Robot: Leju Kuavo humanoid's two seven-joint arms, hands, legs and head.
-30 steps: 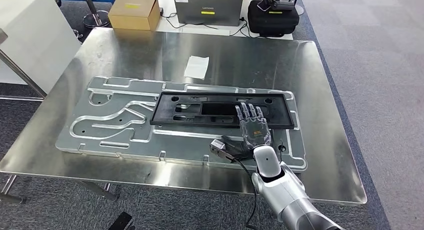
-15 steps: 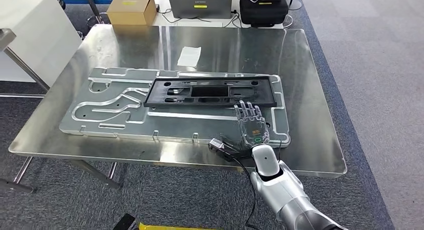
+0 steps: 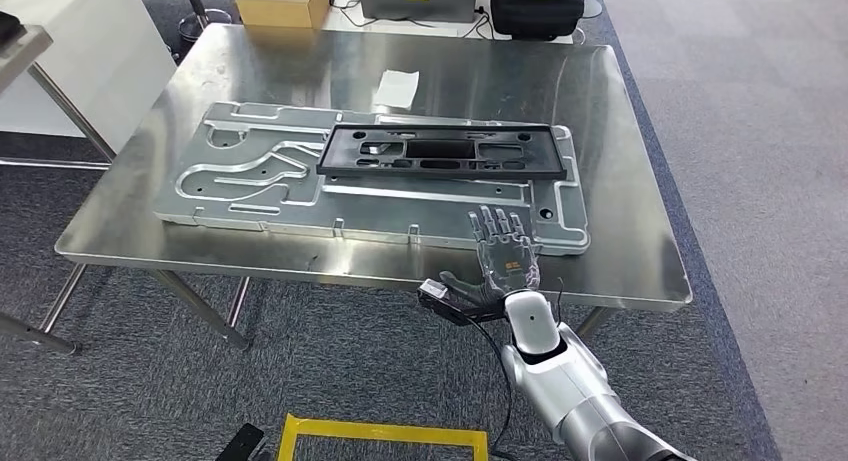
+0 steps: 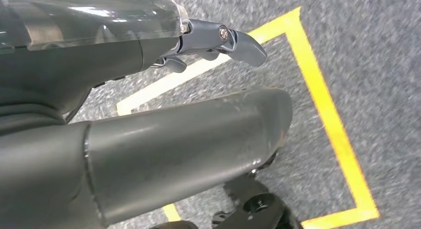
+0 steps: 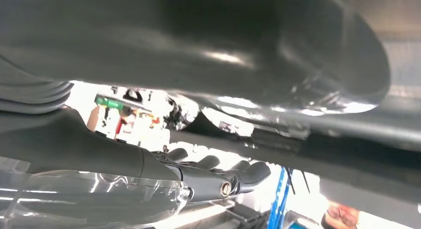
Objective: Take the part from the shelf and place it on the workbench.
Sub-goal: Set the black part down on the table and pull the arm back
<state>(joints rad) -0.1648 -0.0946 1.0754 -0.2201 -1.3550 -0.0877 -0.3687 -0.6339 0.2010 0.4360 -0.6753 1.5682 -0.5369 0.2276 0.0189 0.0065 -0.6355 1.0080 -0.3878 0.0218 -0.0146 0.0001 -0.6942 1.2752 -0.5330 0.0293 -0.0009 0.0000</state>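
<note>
Part [image 3: 441,151], black frame, lies flat on the grey plate [image 3: 250,176] on the surface [image 3: 620,231], long axis crosswise, beyond the empty, spread right hand [image 3: 503,253].

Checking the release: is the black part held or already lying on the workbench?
Lying on it. The black part rests flat on the grey plate, while the right hand, fingers spread, holds nothing.

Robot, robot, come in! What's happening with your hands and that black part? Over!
Right hand open, fingers spread, above the table's near edge. Left hand hanging over the floor, holding nothing. Black part lying on the metal plate on the workbench. Nothing in the way.
</note>
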